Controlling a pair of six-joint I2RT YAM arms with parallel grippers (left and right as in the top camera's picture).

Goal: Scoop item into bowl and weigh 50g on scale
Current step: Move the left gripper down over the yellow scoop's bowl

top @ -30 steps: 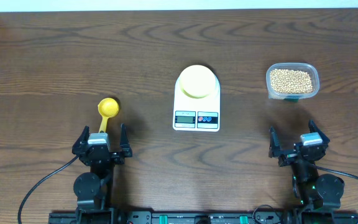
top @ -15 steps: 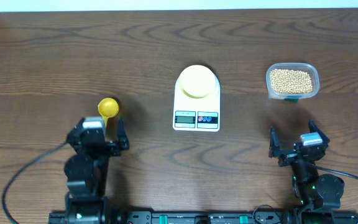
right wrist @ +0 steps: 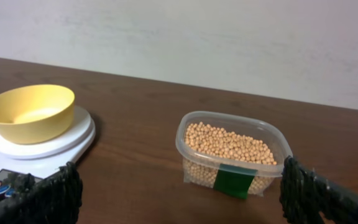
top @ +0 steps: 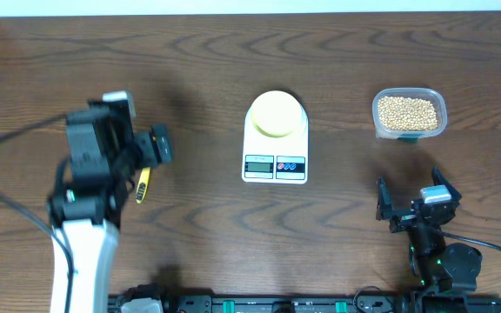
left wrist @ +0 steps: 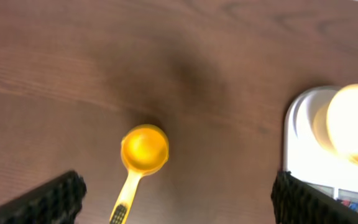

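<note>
The small pale yellow bowl sits empty on the white scale at the table's centre. Both also show in the right wrist view, the bowl on the scale. The tan beans fill a clear plastic container at the right, seen close in the right wrist view. A yellow scoop lies on the table. My left gripper hangs open above it, so only the handle shows from overhead. My right gripper rests open and empty near the front edge.
The scale's display and three buttons face the front edge. The container carries a green label on its near side. A black cable trails from the left arm. A pale wall stands behind the table's far edge.
My left arm has risen from its rest spot and swung forward over the yellow scoop, covering the scoop's cup from overhead. The right arm has not moved.
</note>
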